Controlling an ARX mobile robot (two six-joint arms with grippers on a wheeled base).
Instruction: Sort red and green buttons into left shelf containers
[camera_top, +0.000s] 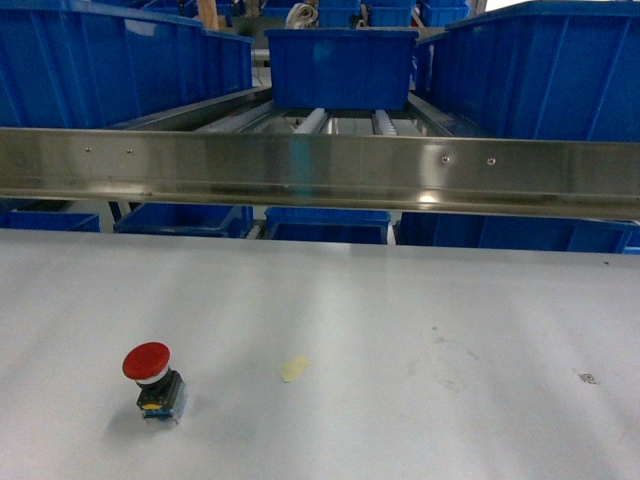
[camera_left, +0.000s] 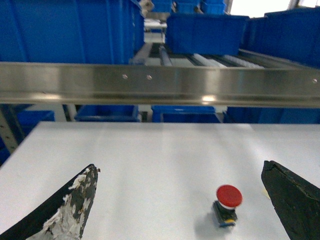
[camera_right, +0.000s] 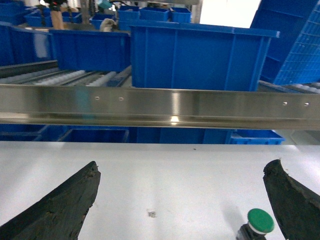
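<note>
The red button (camera_top: 150, 375) stands on the white table near its front left, with a red mushroom cap, white collar and dark body. In the left wrist view the red button (camera_left: 227, 202) sits ahead of my open left gripper (camera_left: 179, 170), nearer its right finger. A green button (camera_right: 259, 224) stands on the table just inside the right finger of my open right gripper (camera_right: 180, 167). Nothing is between either pair of fingers. Neither gripper shows in the head view, nor does the green button. A large blue tub (camera_top: 110, 60) sits on the shelf's left side.
A steel rail (camera_top: 320, 170) runs across the shelf's front edge, above the table's far side. Other blue tubs stand at the middle (camera_top: 340, 65) and right (camera_top: 540, 70), with more below. A yellowish scrap (camera_top: 294, 369) and a small white bit (camera_right: 151, 213) lie on the table.
</note>
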